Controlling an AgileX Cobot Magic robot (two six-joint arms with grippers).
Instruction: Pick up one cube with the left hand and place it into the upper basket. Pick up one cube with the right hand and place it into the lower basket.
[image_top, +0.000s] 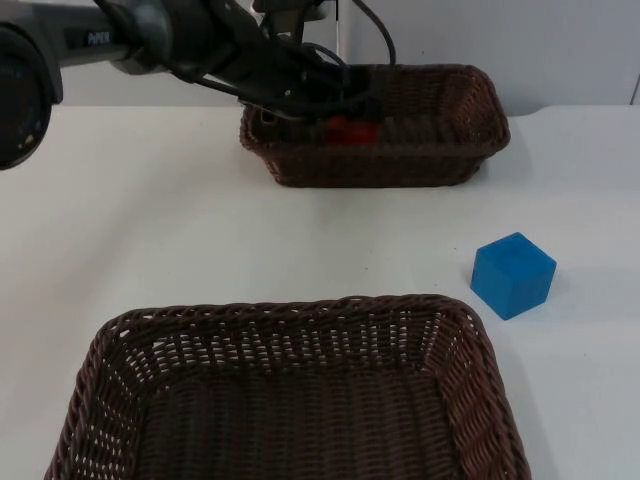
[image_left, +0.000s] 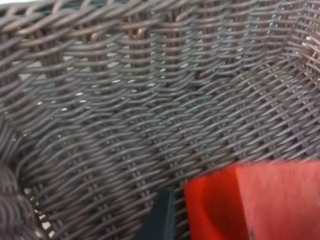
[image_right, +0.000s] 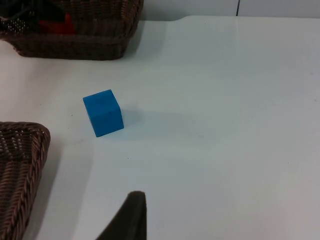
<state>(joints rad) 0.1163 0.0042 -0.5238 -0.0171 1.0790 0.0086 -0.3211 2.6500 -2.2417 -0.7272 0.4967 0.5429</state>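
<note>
Left claw (image_top: 350, 115) inside upper basket (image_top: 470, 150)

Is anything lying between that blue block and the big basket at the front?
Nothing visible does. The blue block sits on bare white table just beside the front basket, a strip of table between them.

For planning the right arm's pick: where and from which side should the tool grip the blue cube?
Grip the blue cube across two opposite side faces, coming from above. It sits flat on the white table, apart from both baskets, corner turned toward the camera, so rotate the tool to match.
</note>
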